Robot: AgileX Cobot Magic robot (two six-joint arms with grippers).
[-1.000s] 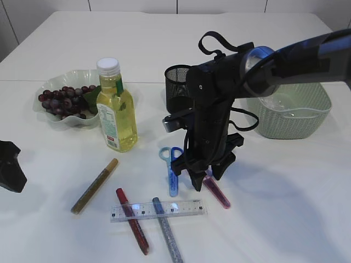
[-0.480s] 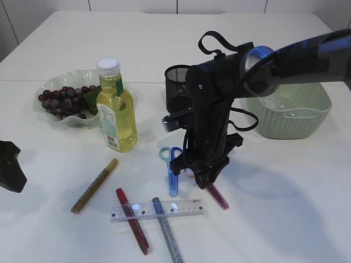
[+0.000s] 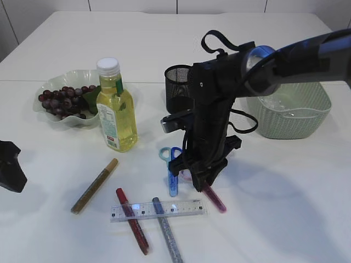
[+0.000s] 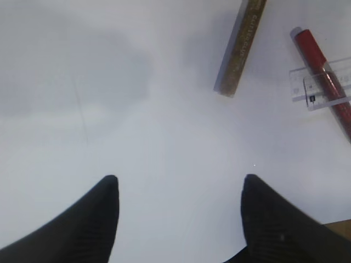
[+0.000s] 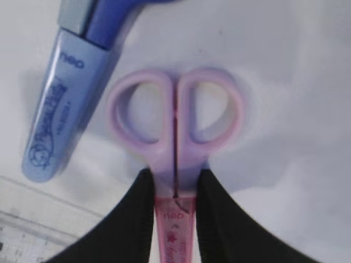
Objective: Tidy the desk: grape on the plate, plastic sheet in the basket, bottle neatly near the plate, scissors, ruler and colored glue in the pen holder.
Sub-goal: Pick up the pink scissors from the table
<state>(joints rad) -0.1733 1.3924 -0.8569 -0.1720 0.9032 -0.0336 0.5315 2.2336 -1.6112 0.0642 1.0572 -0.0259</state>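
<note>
Right wrist view: I've got my right gripper (image 5: 174, 192) clamped on the pink scissors (image 5: 175, 126), handles pointing straight out past the fingertips, blades running back between them. Left gripper (image 4: 180, 211) sits open.

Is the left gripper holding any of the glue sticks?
No, the left gripper is open over bare table, apart from the gold and red glue sticks and the ruler.
</note>
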